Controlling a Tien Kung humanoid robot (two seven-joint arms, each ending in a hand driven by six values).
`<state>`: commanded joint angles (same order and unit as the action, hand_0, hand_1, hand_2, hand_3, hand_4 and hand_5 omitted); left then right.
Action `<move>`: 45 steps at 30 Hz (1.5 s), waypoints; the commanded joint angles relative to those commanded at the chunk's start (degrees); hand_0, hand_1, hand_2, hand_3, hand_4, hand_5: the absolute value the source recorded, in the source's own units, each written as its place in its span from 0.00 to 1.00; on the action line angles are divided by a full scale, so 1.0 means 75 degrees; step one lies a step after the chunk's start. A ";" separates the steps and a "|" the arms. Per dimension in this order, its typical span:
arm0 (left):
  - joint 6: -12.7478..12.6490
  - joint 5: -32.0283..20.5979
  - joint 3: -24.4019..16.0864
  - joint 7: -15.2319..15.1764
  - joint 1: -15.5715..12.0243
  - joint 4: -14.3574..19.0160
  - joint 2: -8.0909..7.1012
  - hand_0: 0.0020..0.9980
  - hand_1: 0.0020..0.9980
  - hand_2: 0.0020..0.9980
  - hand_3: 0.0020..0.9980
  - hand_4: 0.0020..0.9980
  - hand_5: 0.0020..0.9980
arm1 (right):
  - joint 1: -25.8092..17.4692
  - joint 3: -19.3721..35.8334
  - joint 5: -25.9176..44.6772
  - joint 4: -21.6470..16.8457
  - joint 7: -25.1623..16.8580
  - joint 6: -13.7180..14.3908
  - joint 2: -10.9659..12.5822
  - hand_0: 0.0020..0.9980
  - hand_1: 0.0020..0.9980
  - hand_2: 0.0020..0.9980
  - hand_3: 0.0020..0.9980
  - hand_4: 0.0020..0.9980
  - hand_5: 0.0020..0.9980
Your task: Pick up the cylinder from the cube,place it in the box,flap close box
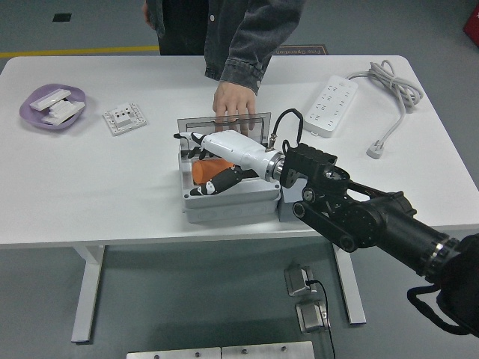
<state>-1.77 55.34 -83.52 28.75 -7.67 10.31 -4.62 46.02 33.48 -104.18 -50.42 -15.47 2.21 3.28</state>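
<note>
Nearest us, the right hand [217,168] reaches into the grey box [232,203], fingers wrapped around the orange cylinder [203,170] inside it. It looks light, stiff and smooth, best held around its sides. Beyond, a person's hand [234,101] steadies the raised lid [223,124].

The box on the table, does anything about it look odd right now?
A person's hand rests on the upright lid of the grey box while the right hand holds the orange cylinder inside it.
</note>
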 joint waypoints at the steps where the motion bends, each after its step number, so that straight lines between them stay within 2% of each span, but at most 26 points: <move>1: 0.0003 0.0001 0.0004 -0.0001 -0.0007 0.0000 0.0004 0.90 0.82 0.88 0.95 0.93 0.77 | -0.0022 0.0011 0.0062 -0.0093 0.0006 -0.0012 0.0035 0.58 0.60 0.71 1.00 1.00 0.40; 6: 0.0007 -0.0029 0.0025 -0.0013 -0.0051 0.0000 0.0032 0.90 0.82 0.88 0.95 0.93 0.77 | -0.0162 0.0142 0.0475 -0.0819 0.0118 -0.0146 0.0338 0.58 0.60 0.71 1.00 1.00 0.40; 13: 0.0004 -0.0036 0.0007 -0.0027 -0.0066 0.0000 0.0050 0.90 0.81 0.86 0.94 0.93 0.77 | -0.0156 0.0414 0.1187 -0.2034 0.0444 -0.0578 0.0907 0.58 0.57 0.69 0.99 1.00 0.41; 16: 0.0003 -0.0020 -0.0004 -0.0022 -0.0059 0.0000 0.0043 0.90 0.81 0.86 0.94 0.93 0.77 | -0.0037 0.0629 0.1361 -0.2302 0.0506 -0.0677 0.1028 0.58 0.57 0.69 0.99 1.00 0.41; 21: 0.0001 0.0022 -0.0028 -0.0012 -0.0031 0.0000 0.0013 0.90 0.81 0.87 0.94 0.92 0.76 | 0.0308 0.1020 0.1492 -0.1913 0.0494 -0.0725 0.1134 0.57 0.56 0.68 0.97 1.00 0.42; 27: -0.0001 0.0057 -0.0027 0.0021 -0.0006 0.0000 -0.0054 0.90 0.81 0.87 0.94 0.92 0.75 | 0.0788 0.1258 0.1555 -0.0875 0.0333 -0.0654 0.1073 0.58 0.56 0.67 0.95 1.00 0.42; 34: 0.0003 0.0075 -0.0024 0.0030 -0.0002 0.0000 -0.0087 0.90 0.81 0.86 0.94 0.92 0.75 | 0.0788 0.1189 0.1570 0.0175 0.0199 -0.0523 0.0990 0.62 0.57 0.68 0.94 1.00 0.43; 39: 0.0009 0.0045 -0.0002 0.0016 0.0013 0.0000 -0.0053 0.90 0.80 0.86 0.93 0.92 0.75 | 0.0618 0.0973 0.1504 0.0261 0.0158 -0.0450 0.0973 0.63 0.57 0.68 0.93 1.00 0.42; 45: 0.0001 0.0020 0.0000 0.0005 0.0012 0.0000 -0.0026 0.90 0.80 0.86 0.93 0.92 0.75 | 0.0441 0.0736 0.1424 -0.0098 0.0171 -0.0392 0.1053 0.63 0.57 0.67 0.92 1.00 0.43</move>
<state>-1.77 55.49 -83.52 28.79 -7.57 10.31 -4.81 49.33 39.01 -93.50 -51.16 -14.19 -0.73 11.18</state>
